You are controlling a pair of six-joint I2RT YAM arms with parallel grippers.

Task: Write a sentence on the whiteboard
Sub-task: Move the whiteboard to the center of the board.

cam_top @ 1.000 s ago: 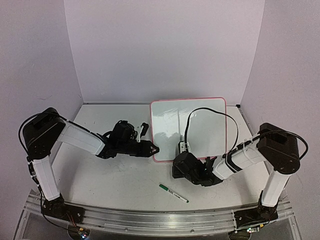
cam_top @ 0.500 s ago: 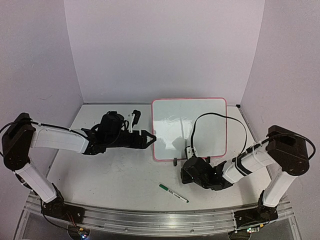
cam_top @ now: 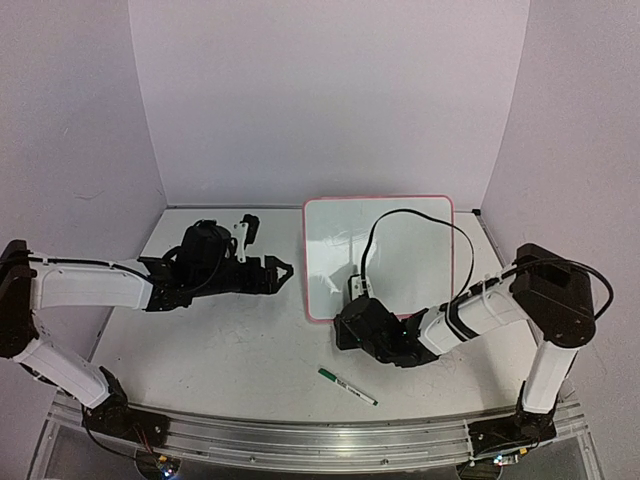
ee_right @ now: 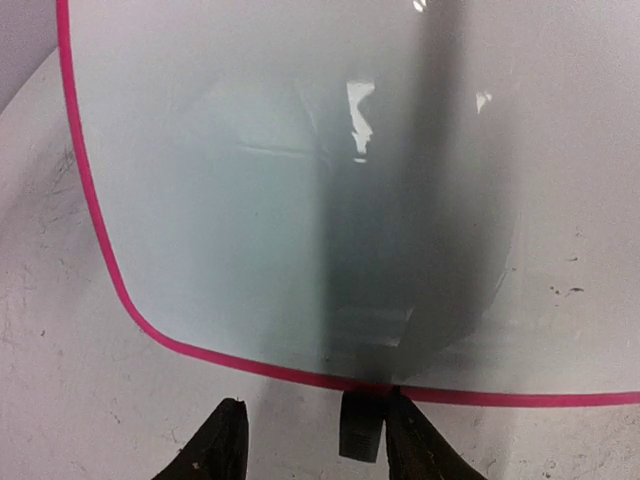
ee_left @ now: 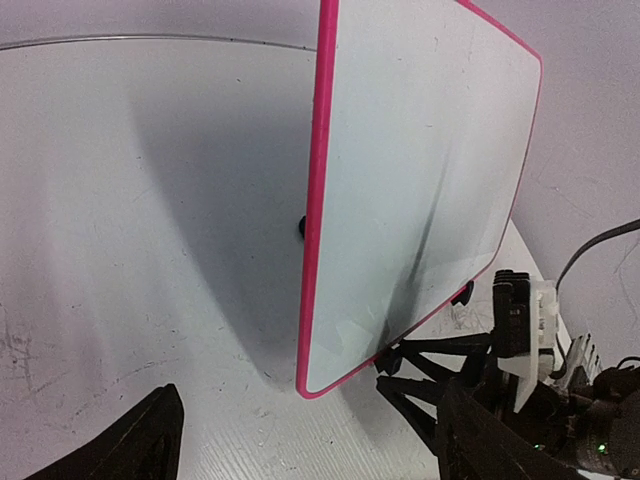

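The whiteboard (cam_top: 400,265) stands at the back right, glossy white with a pink rim, and its face shows no green sentence. My left gripper (cam_top: 284,270) is open and empty, just left of the board's left edge (ee_left: 318,200). My right gripper (cam_top: 348,322) is open at the board's bottom edge. In the right wrist view the gripper (ee_right: 315,445) has a black clip foot (ee_right: 360,435) between its fingers, close against the right finger (ee_right: 412,445). A green marker (cam_top: 347,386) lies on the table in front of the right arm, held by neither gripper.
A black cable (cam_top: 420,218) loops from the right wrist across the front of the board. A second clip foot (ee_left: 462,294) sits farther right at the board's bottom edge. Purple walls close in the back and both sides. The white tabletop (cam_top: 230,340) is scuffed.
My left gripper has drawn back to the left, away from the board's lower left corner. My right gripper has moved left and up to the board's bottom edge.
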